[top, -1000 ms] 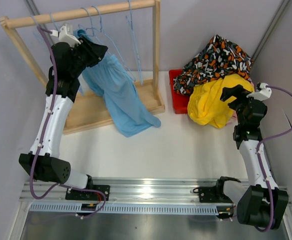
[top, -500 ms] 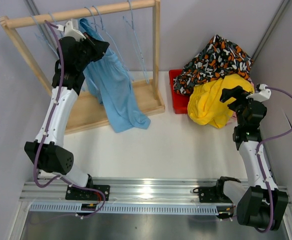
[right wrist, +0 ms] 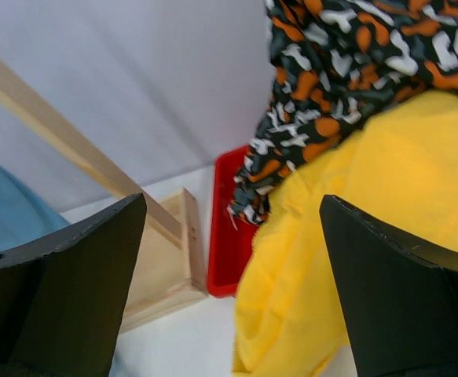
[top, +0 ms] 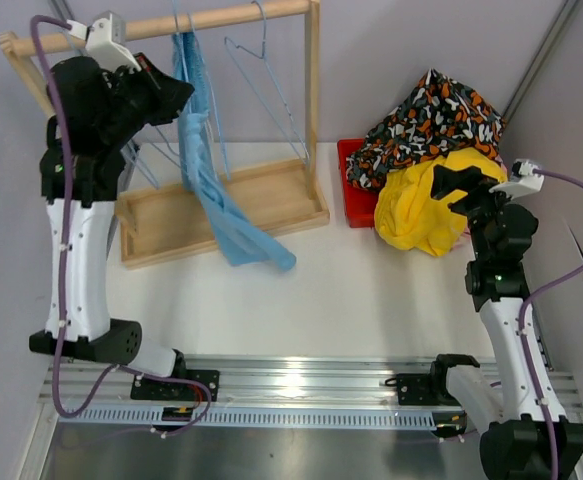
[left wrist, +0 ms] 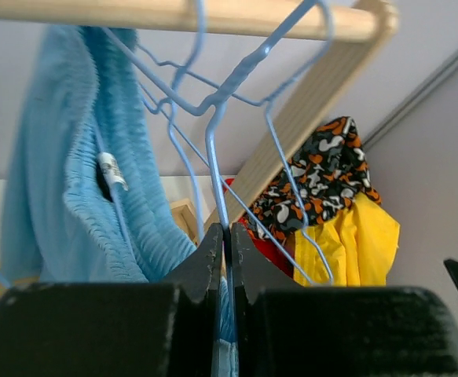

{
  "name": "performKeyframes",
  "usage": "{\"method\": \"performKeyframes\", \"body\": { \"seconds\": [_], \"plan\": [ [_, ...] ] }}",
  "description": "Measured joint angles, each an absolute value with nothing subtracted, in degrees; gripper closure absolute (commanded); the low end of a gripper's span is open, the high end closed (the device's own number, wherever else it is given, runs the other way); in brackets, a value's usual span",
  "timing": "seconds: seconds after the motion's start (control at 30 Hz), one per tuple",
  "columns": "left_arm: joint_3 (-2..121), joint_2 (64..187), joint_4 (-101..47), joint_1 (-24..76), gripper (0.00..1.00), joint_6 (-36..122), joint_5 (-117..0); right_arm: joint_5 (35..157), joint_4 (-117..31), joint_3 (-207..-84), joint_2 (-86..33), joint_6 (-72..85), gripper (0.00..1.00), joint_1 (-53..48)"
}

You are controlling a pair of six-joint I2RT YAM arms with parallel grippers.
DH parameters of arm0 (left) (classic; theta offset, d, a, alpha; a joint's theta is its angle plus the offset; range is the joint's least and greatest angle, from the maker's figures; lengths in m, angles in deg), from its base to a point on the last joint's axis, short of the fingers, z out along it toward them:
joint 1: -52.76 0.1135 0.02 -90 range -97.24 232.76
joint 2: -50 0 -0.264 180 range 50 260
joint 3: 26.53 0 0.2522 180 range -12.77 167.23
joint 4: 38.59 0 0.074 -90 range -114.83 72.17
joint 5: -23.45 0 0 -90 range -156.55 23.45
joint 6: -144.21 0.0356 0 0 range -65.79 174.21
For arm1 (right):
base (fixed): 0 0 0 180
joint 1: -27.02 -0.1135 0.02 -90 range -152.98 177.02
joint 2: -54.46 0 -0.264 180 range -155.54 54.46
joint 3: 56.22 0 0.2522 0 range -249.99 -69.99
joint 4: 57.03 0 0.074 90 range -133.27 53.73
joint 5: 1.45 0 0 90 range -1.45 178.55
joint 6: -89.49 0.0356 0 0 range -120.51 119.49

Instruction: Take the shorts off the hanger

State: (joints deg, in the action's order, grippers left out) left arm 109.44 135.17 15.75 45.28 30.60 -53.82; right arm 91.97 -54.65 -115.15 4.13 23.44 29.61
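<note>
While the left pincer [left wrist: 229,232] pinches the hanger [left wrist: 213,149] wire, blue shorts [left wrist: 64,157] hang just left of it | step: freeing them | next: likely tug cloth off | right pincer [right wrist: 232,206] gapes beside yellow shorts [right wrist: 354,181]

The right gripper [right wrist: 232,208] shows its two black fingers [right wrist: 64,283] at the lower corners of the view, spread wide apart. Beyond them the yellow shorts [right wrist: 370,149] bulge over the right side of the red bin [right wrist: 222,251], with the blotched shorts [right wrist: 346,55] draped on top of them, both limp. The bin stands on the white table [right wrist: 181,345], just beside a corner of the wooden rack base [right wrist: 162,271]. A wooden rail [right wrist: 48,110] slants up and to the left from that corner. Light blue cloth [right wrist: 5,200] shows at the left edge.
</note>
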Motion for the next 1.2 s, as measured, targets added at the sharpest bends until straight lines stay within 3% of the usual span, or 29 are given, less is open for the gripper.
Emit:
{"method": "performKeyframes", "body": {
  "seconds": [0.13,0.37,0.63,0.87,1.2],
  "plan": [
    [112.3,129.9,21.5,45.3,1.00,33.3,-51.3,91.3,-53.4,-119.2,6.8,23.0,0.01,26.2],
    [93.7,110.4,24.5,44.4,1.00,35.2,-46.4,95.3,-50.8,-123.8,9.5,22.4,0.01,23.3],
    [90.0,97.9,28.6,31.9,1.00,34.7,-43.8,109.8,-52.7,-127.2,9.2,24.4,0.00,19.8],
    [90.0,97.2,23.9,29.0,1.00,31.7,-35.5,112.1,-54.3,-129.7,7.5,24.6,0.00,8.1],
    [97.1,103.0,22.3,27.5,1.00,30.7,-32.8,104.8,-51.6,-129.7,4.3,19.4,0.01,-6.2]
  ]
}}
